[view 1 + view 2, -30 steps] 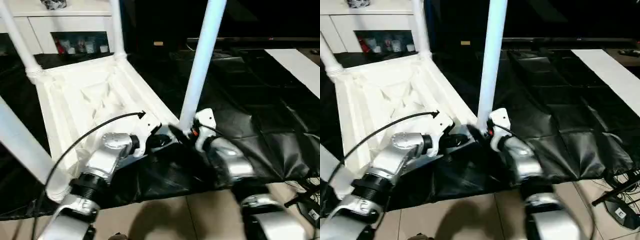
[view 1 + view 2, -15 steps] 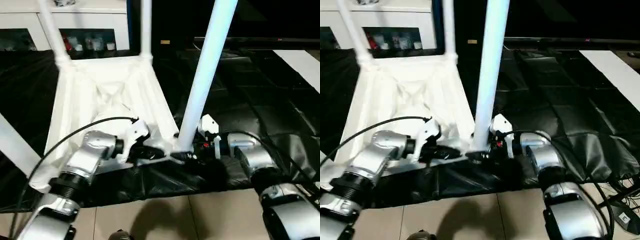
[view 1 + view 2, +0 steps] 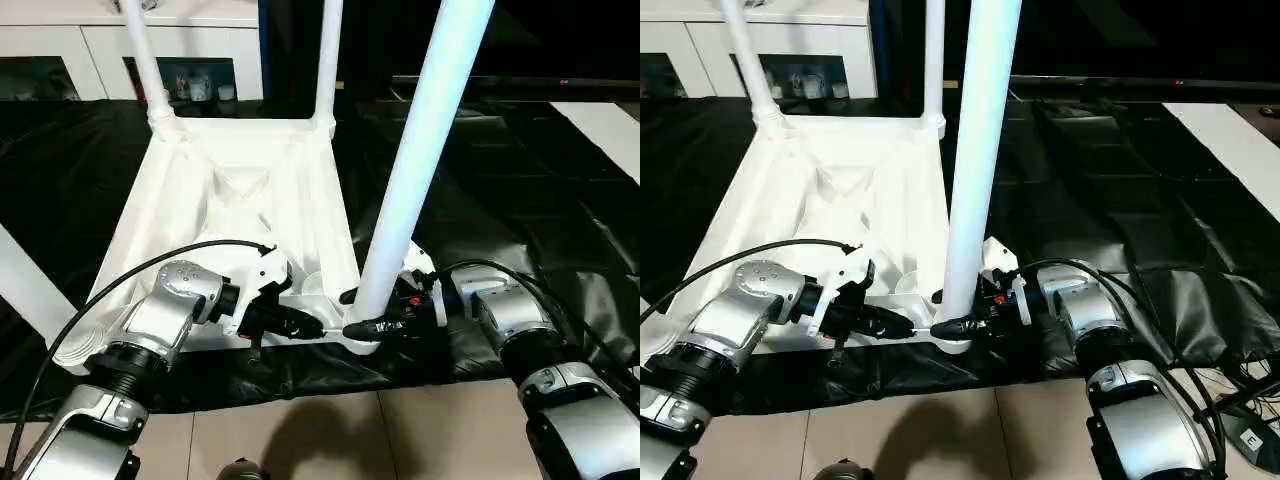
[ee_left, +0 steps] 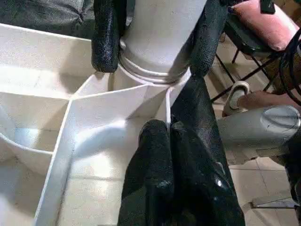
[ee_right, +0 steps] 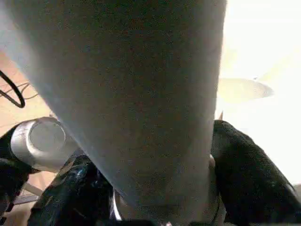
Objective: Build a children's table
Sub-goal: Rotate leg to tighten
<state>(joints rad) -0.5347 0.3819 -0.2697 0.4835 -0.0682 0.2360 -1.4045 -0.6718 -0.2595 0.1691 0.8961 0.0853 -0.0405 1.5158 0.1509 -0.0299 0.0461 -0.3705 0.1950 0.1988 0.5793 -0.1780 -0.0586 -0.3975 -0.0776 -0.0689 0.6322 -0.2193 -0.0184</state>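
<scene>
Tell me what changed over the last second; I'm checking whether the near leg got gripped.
The right end effector has swung round to the base of the near white plastic tube leg, and its black fingers now straddle the leg at its corner socket. The left end effector stays shut at a rib beside that socket. The upturned white plastic children's table still rests on the black sheet.

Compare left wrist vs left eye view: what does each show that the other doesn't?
Left wrist: the left gripper shut on a thin rib of the table's underside beside the corner socket; a person's foot at the edge.

Left eye: the whole upturned table, the far legs upright, the cabinet and black sheet.

Both: the right gripper, one finger on each side of the near leg at its base.
</scene>
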